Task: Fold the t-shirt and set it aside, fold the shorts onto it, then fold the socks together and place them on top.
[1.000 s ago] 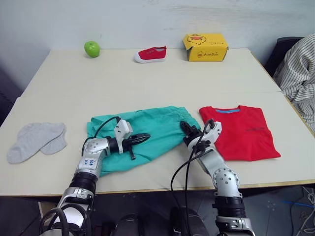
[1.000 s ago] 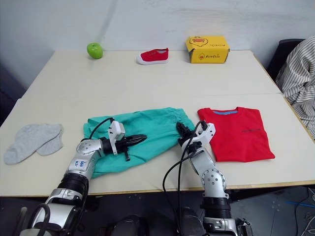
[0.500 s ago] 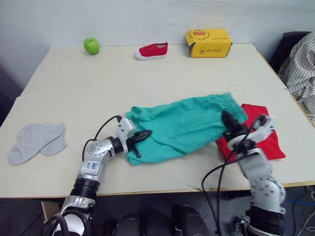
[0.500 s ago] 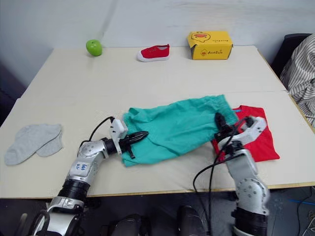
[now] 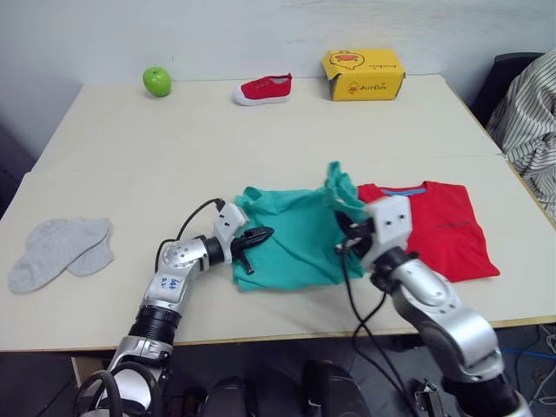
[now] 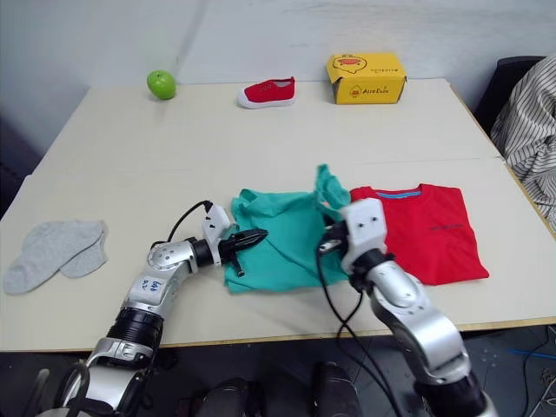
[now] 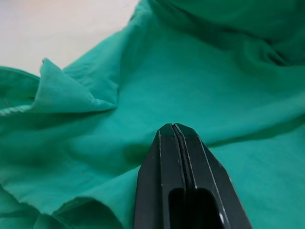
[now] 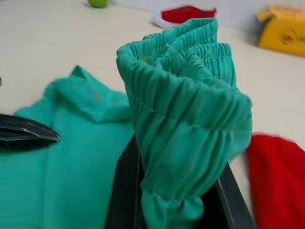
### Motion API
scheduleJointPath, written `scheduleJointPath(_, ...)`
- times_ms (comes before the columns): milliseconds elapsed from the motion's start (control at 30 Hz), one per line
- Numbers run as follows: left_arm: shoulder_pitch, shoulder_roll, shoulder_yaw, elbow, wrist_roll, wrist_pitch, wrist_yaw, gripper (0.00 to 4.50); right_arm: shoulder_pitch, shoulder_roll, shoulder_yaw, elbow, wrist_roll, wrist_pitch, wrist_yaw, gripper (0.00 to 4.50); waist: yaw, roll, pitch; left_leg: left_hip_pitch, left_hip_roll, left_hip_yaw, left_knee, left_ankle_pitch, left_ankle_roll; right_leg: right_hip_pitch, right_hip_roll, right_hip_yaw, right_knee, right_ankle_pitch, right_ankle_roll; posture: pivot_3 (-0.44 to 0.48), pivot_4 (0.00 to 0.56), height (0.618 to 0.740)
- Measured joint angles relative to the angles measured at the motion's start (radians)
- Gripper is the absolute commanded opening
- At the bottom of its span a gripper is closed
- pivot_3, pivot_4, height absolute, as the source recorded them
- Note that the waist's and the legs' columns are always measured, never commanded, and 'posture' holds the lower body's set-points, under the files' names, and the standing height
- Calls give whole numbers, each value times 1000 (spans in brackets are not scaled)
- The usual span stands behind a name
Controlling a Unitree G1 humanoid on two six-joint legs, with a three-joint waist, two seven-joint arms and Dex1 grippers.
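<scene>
The shorts (image 5: 295,239) lie bunched mid-counter (image 5: 174,148), with the t-shirt (image 5: 439,230) flat just beside them at 3 o'clock. The right gripper (image 8: 181,191) clamps their gathered waistband, lifting it. The left gripper (image 7: 177,131), fingers pressed together, rests on their 9 o'clock side. The socks (image 5: 61,252) sit far toward 9 o'clock.

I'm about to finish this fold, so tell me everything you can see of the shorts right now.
The shorts are teal soft fabric, lying bunched and partly folded on the table just left of the red t-shirt. The right gripper is shut on their gathered elastic waistband, lifting it above the rest. The left gripper, closed, rests on the cloth at the opposite end.
</scene>
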Motion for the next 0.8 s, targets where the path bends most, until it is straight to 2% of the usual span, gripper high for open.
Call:
scheduleJointPath(200,14,32,15,-6,5,18,12,0,-49,109,145,124,-149,-13,41,29,-1,0,0,0,0,0,0,0,1,0,-1,-1,1,0,0,0,150,740)
scheduleJointPath(433,46,34,48,-17,-9,9,28,0,-109,173,178,261,-224,-33,138,29,-4,0,0,1,1,1,0,1,0,0,0,-1,2,-1,-1,0,150,740)
scheduleJointPath(633,123,55,87,-83,-34,-5,29,0,-105,229,139,291,-116,3,285,2062,-9,0,0,1,1,1,0,1,-1,-1,0,-1,5,-1,-2,0,150,740)
scheduleJointPath(800,181,82,136,-125,-69,-1,31,0,-110,175,66,243,72,124,486,3899,-4,0,0,1,1,0,0,0,0,-1,-2,-1,5,-1,-2,0,150,740)
